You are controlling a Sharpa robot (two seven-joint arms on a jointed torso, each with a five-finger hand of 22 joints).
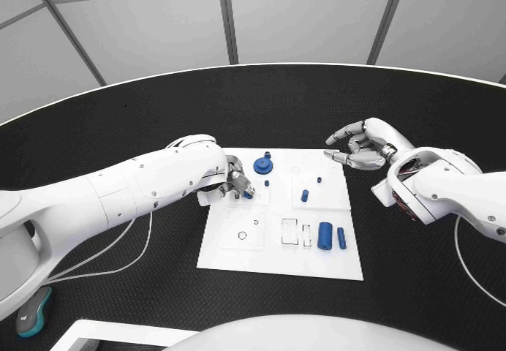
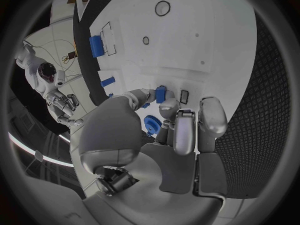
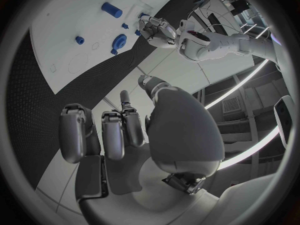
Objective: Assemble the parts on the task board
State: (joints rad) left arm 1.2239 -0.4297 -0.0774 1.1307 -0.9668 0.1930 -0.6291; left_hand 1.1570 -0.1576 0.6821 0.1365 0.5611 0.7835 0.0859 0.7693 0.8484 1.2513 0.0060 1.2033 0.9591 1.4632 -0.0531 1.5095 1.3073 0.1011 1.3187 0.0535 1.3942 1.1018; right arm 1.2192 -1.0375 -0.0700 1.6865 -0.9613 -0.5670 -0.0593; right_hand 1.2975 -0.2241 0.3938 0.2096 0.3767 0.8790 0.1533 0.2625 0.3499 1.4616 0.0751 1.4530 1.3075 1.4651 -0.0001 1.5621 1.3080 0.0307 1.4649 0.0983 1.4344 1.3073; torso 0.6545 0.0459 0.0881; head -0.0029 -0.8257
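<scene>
L hand [image 1: 224, 180] pinches small blue part [image 2: 160, 93] at fingertips; R hand [image 1: 362, 146] curled, empty.

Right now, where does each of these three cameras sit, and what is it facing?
Head view: on the robot's head, looking down at the task board, both arms entering.
Left wrist view: behind the left hand, which pinches a small blue part.
Right wrist view: behind the empty right hand.
All three share the board.
</scene>
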